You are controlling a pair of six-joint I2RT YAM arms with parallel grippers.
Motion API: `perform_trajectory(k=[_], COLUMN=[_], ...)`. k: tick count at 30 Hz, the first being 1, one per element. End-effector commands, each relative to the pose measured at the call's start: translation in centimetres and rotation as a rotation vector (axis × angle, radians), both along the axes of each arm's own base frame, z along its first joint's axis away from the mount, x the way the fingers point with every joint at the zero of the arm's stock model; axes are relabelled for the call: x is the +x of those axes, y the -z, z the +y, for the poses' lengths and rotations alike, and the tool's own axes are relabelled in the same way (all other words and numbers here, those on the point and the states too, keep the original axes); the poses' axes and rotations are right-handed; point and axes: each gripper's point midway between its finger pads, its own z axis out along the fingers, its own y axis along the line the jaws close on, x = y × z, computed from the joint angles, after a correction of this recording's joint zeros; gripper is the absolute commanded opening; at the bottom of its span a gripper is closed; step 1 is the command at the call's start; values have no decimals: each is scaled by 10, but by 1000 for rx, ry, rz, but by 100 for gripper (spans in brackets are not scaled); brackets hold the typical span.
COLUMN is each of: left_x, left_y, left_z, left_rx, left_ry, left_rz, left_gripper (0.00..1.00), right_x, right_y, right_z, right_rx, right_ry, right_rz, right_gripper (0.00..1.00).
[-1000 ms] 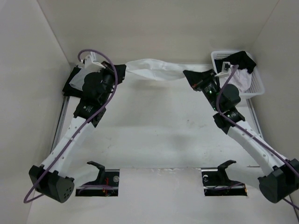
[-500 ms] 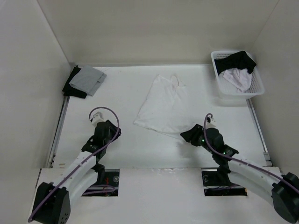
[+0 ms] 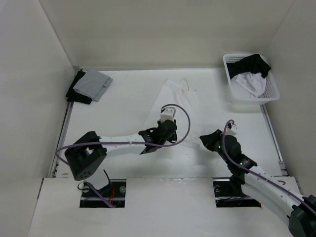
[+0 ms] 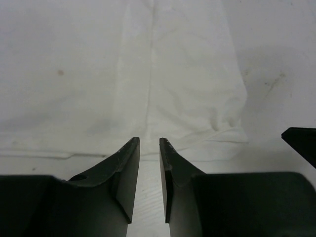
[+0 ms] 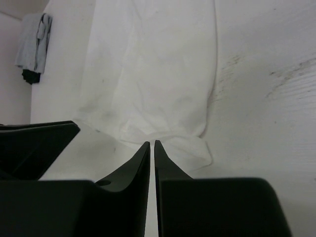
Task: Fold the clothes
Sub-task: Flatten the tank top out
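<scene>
The left gripper point(image 4: 149, 148) is swinging in across the table to the near hem of the clothes point(image 3: 177, 96), which are lying spread mid-table. Its jaws are narrowly apart and empty. The right gripper point(image 5: 152, 145) is hovering by the hem's corner, nearly closed on nothing, so a fold is probably beginning.

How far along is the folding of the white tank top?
Done: the tank top lies spread flat on the table. In hand: the left end effector, jaws apart, and the right end effector sit at its near hem; no grip is clear. Left: every fold.
</scene>
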Motion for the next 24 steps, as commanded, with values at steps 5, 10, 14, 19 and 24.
perform_trajectory(k=[5, 10, 14, 19, 24], left_x=[17, 14, 13, 14, 11], left_y=[18, 31, 41, 48, 55], left_z=[-29, -35, -38, -36, -32], left_rx=[131, 160, 172, 193, 216], left_ry=[46, 63, 78, 67, 65], left_rz=[-43, -16, 7, 21, 37], left_gripper=[29, 29, 28, 25, 24], right_x=[18, 15, 15, 15, 16], right_y=[-27, -17, -13, -16, -16], right_z=[-15, -14, -15, -16, -16], right_rx=[17, 10, 9, 10, 11], right_ry=[83, 72, 72, 69, 67], right_rz=[-81, -66, -62, -72, -74], right_gripper=[15, 17, 17, 18, 19])
